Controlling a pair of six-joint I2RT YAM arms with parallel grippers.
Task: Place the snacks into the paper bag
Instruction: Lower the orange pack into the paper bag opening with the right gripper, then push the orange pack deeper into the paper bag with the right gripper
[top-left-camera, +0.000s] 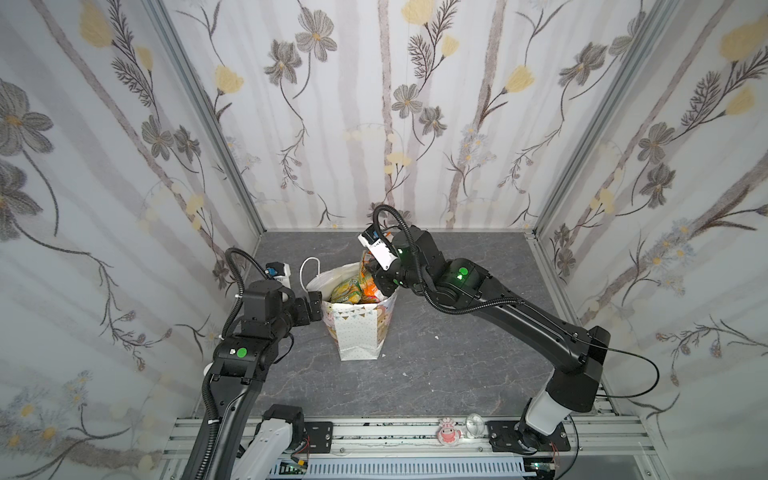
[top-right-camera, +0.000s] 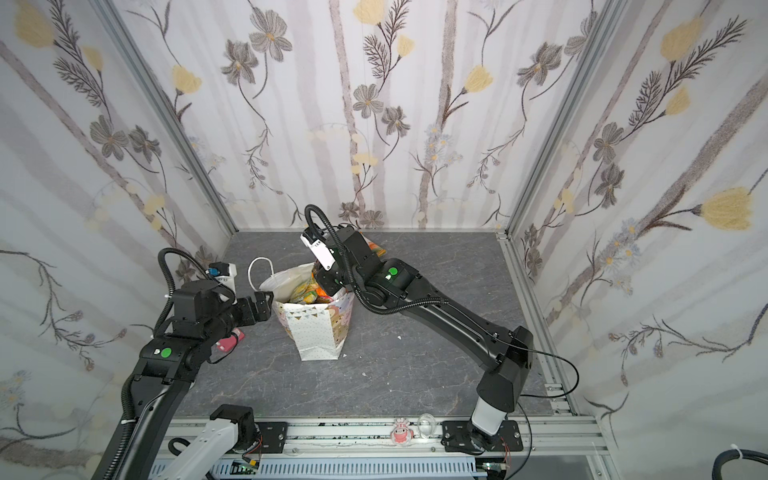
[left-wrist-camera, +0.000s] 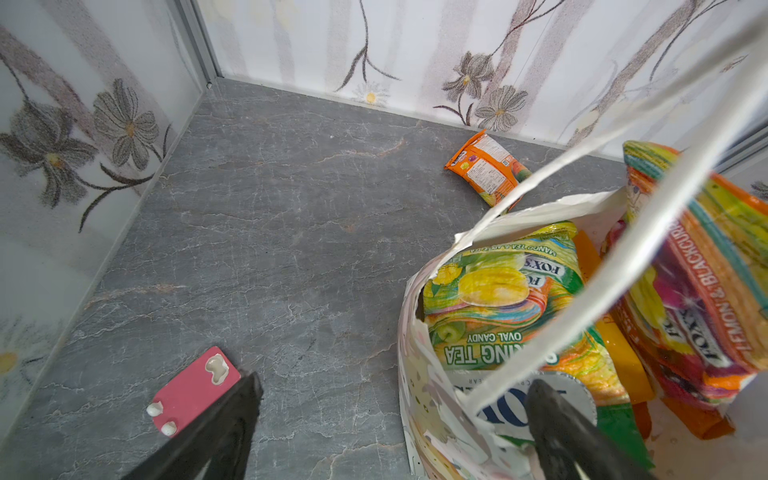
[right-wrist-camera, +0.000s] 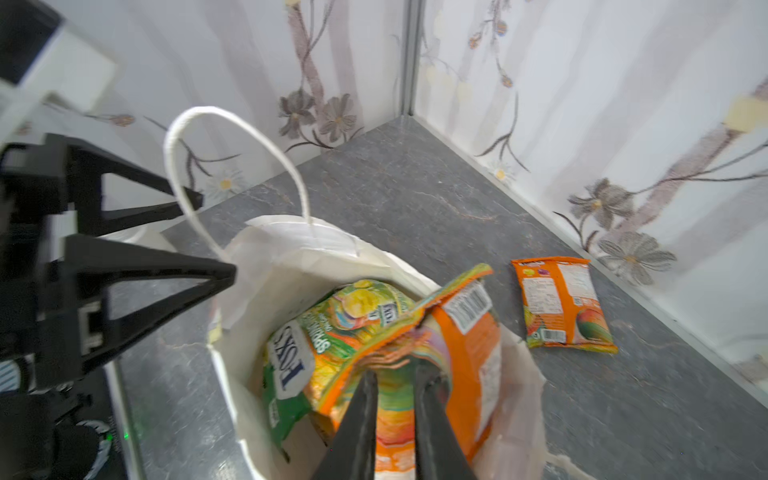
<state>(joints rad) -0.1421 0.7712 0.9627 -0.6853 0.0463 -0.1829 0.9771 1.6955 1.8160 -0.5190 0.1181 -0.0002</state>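
The white paper bag (top-left-camera: 358, 332) (top-right-camera: 316, 334) stands upright mid-table with its mouth open. Several snacks fill it, among them a yellow-green packet (top-left-camera: 348, 291) (left-wrist-camera: 498, 299) (right-wrist-camera: 332, 324). My right gripper (top-left-camera: 377, 279) (top-right-camera: 323, 281) (right-wrist-camera: 395, 370) reaches into the mouth from the right. It is shut on an orange packet (right-wrist-camera: 469, 316) (left-wrist-camera: 702, 286) that sticks up past the rim. My left gripper (top-left-camera: 316, 302) (top-right-camera: 266, 303) (left-wrist-camera: 395, 399) is wide open and straddles the bag's left wall (left-wrist-camera: 419, 415), one finger inside and one outside. Another orange packet (left-wrist-camera: 484, 166) (right-wrist-camera: 561, 303) (top-right-camera: 376, 247) lies flat on the table behind the bag.
A pink card-like piece (top-right-camera: 228, 343) (left-wrist-camera: 195, 388) lies on the grey table under my left arm. Flowered walls close in the left, back and right. A pink figurine (top-left-camera: 449, 434) sits on the front rail. One bag handle (top-left-camera: 309, 270) (right-wrist-camera: 232, 166) arches up at the left.
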